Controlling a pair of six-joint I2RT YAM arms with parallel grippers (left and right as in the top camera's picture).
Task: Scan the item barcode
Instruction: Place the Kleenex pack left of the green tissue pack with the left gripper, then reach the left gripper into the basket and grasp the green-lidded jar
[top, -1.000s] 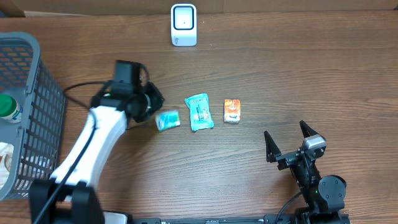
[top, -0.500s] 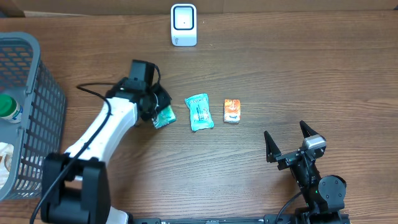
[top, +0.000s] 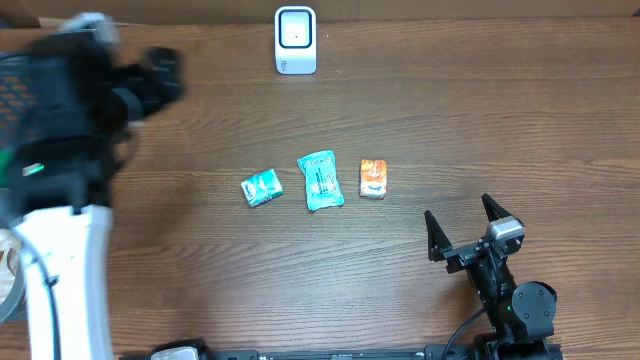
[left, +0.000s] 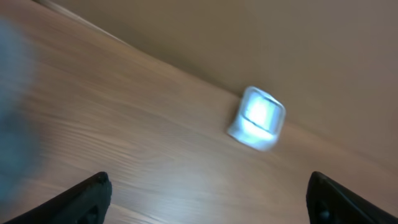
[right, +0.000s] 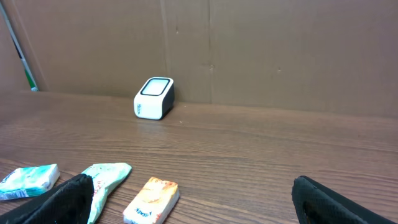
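Three items lie in a row mid-table: a small teal packet (top: 261, 187), a larger teal packet (top: 321, 180) and an orange packet (top: 373, 178). The white barcode scanner (top: 295, 40) stands at the far edge. My left gripper (top: 150, 85) is a blur high at the upper left, well away from the packets. In its wrist view the left gripper (left: 208, 182) is open and empty, with the blurred scanner (left: 258, 118) ahead. My right gripper (top: 458, 212) rests open at the near right. Its wrist view (right: 191, 186) shows the orange packet (right: 152, 199) low between its fingers.
A grey mesh basket (top: 22, 78) stands at the left edge, mostly hidden behind my raised left arm. A brown cardboard wall (right: 249, 50) runs along the back of the table behind the scanner (right: 153, 98).
My left gripper opened and let go of the small teal packet, which now lies left of the larger one. The left arm swung up and away to the upper left. The right arm is still.
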